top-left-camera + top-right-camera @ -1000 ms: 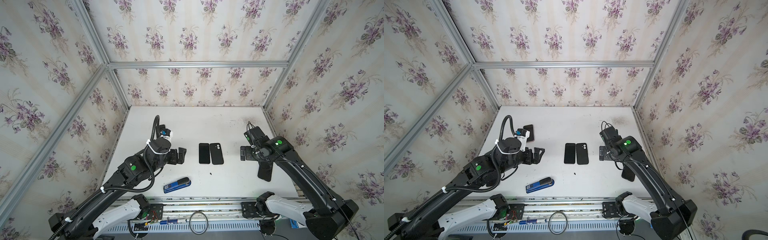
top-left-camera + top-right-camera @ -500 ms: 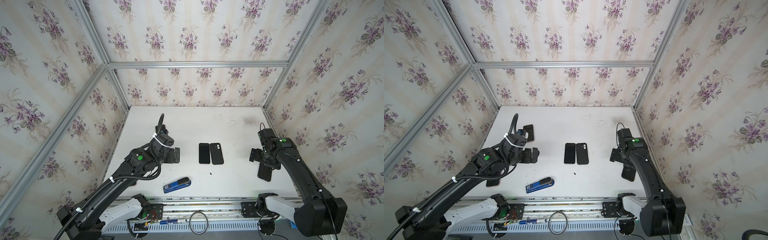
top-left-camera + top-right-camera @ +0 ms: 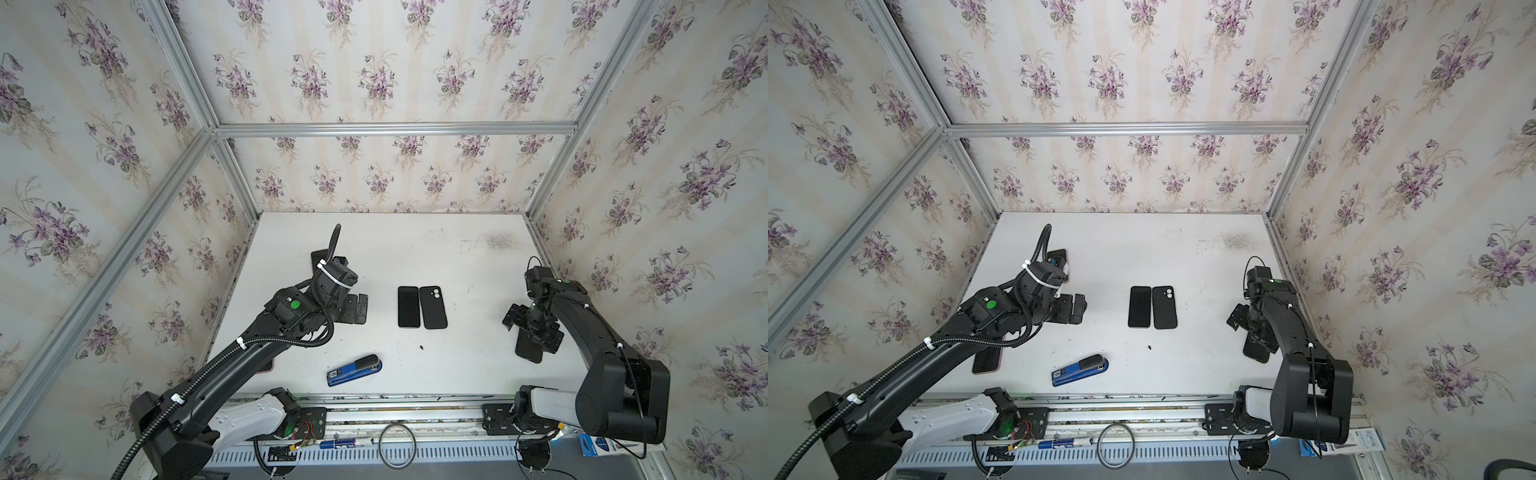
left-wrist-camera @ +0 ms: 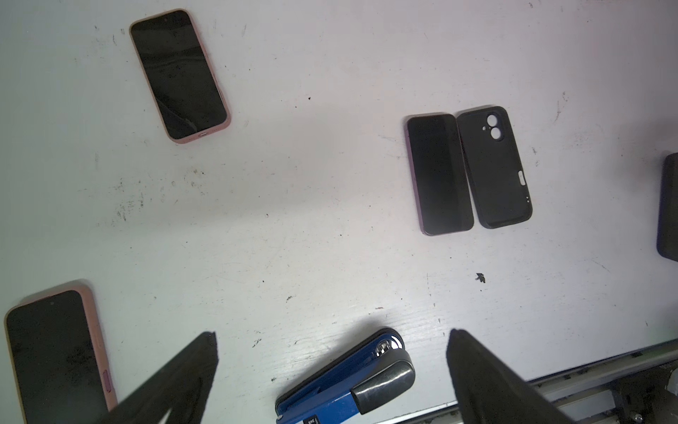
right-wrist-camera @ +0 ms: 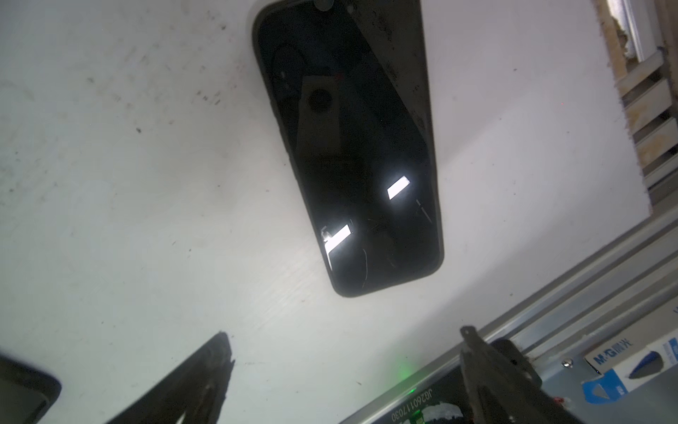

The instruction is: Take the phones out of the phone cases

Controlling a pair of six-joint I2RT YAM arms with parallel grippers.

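Both arms have come down over the last second, the right one furthest, toward the right edge of the table (image 3: 415, 249). The phone (image 3: 407, 306) lies screen up at the table's centre. The phone case (image 3: 433, 307) lies empty just beside it, long edges touching or nearly so, its camera holes showing the white surface through them. By that look, the removal of this phone is done, and the right gripper is now coming down on another cased phone.

The left gripper (image 4: 332, 334) is spread wide and holds nothing. It hangs to the left of the pair, apart from them, with a blue stapler (image 3: 354, 370) near it. The right gripper (image 5: 345, 332) is likewise spread and empty, well to the right of the case, above another dark cased handset (image 5: 348, 147) that it does not touch.
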